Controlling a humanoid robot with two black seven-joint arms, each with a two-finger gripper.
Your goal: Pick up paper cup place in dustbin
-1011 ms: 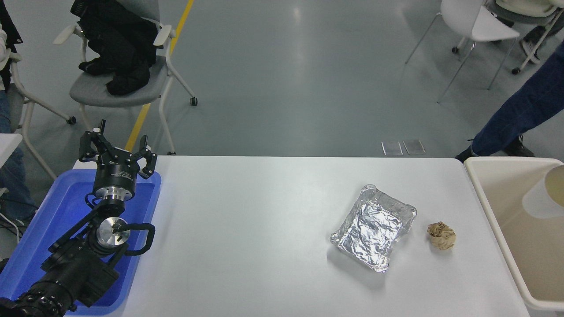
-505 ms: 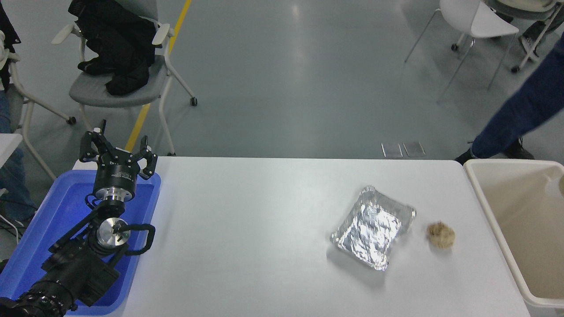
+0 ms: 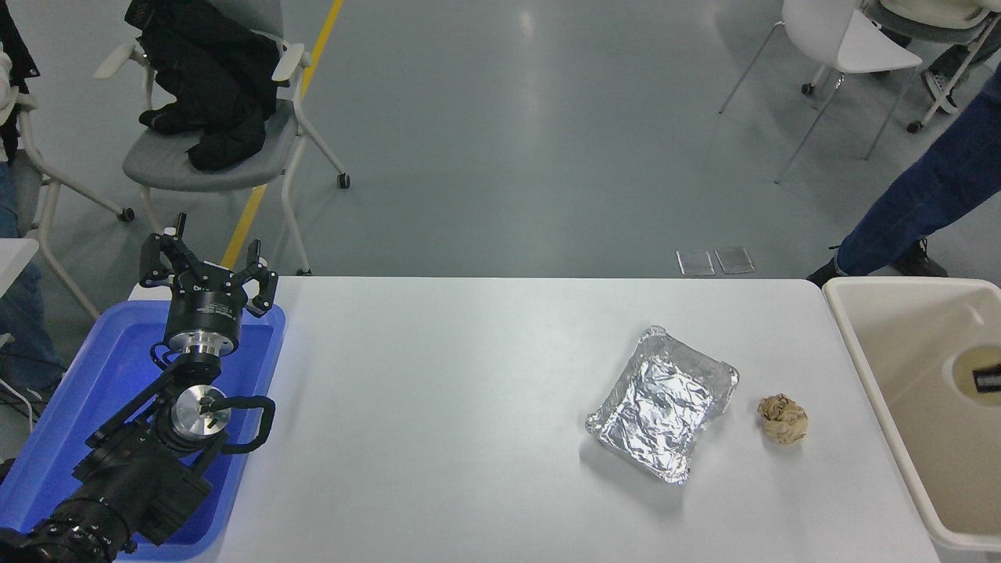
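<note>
Head view: the paper cup (image 3: 963,374) shows inside the outline of the dustbin (image 3: 899,284), which stands off the bench's right edge. Its mouth is turned up toward the camera, and it is cut by the picture's right border. A small dark piece at the cup's mouth is probably the tip of the right gripper (image 3: 988,380). So little of it shows that I cannot tell whether it grips the cup or has let go.

The step in hand looks like the release. To do it well, the cup should be clear of the thick rim and well inside the walls before the gripper lets go. The arm should then lift straight up so nothing drags the cup back out.

The left gripper (image 3: 209,266) is parked over the blue tray (image 3: 47,438) at the bench's left edge, its fingers spread and holding nothing.

A second ago the cup appeared larger and higher against the bin's far wall. Half a second ago only a sliver of it showed. Now it looks smaller and lower, so it has likely gone down into the bin. The foil tray (image 3: 663,403) and the brown paper ball (image 3: 783,418) near the right edge have not moved.
</note>
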